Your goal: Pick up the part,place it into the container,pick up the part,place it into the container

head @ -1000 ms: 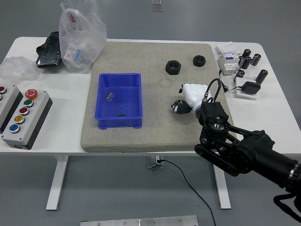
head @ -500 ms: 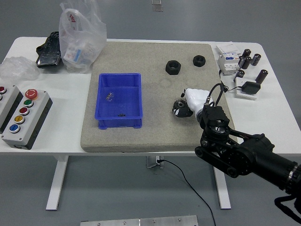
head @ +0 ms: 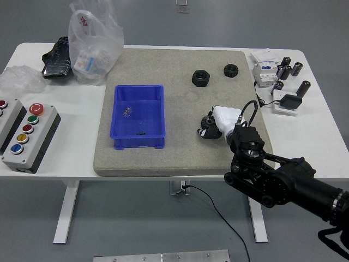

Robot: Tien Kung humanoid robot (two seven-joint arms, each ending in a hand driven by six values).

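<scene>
Head view: my white-gloved right hand (head: 224, 119) is at the small black toothed part (head: 208, 126) — pickup underway, placing next.

The right arm (head: 283, 183) is stretched in from the lower right corner, its black forearm angled up and leftward. The white right hand (head: 218, 123) is held low at the wrist's end, fingers (head: 207, 126) at a small dark part (head: 206, 131).
</scene>
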